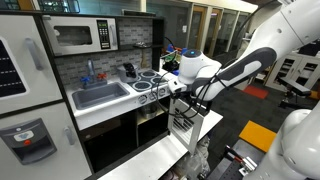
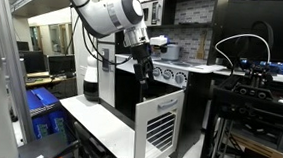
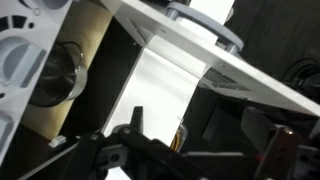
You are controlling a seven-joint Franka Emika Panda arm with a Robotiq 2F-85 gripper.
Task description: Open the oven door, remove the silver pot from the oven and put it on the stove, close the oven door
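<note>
While the oven door [image 2: 160,128] stands swung out, step in hand: reach into the cavity for the silver pot [image 3: 60,72]. The door-opening looks done, by my reading.
End effector [image 2: 142,73]: jaws spread wide, nothing between them; it hangs at the front of the oven opening, near the knobs [image 1: 155,95].
Pot location: inside the oven, to the left in the wrist view; upright or tipped, cannot tell.
Approach advice: come in low and level, keep clear of the knobs, set the jaws across the rim and pinch one wall rather than the round body.
Pot material: polished metal, curved, likely slippery under the pads.
Door: flat white panel, grey slatted window, rigid.
Stove [image 1: 150,78]: white top, round grey burner rings — a flat landing spot.
Risk: the wrist nudging the door on the way in.
</note>
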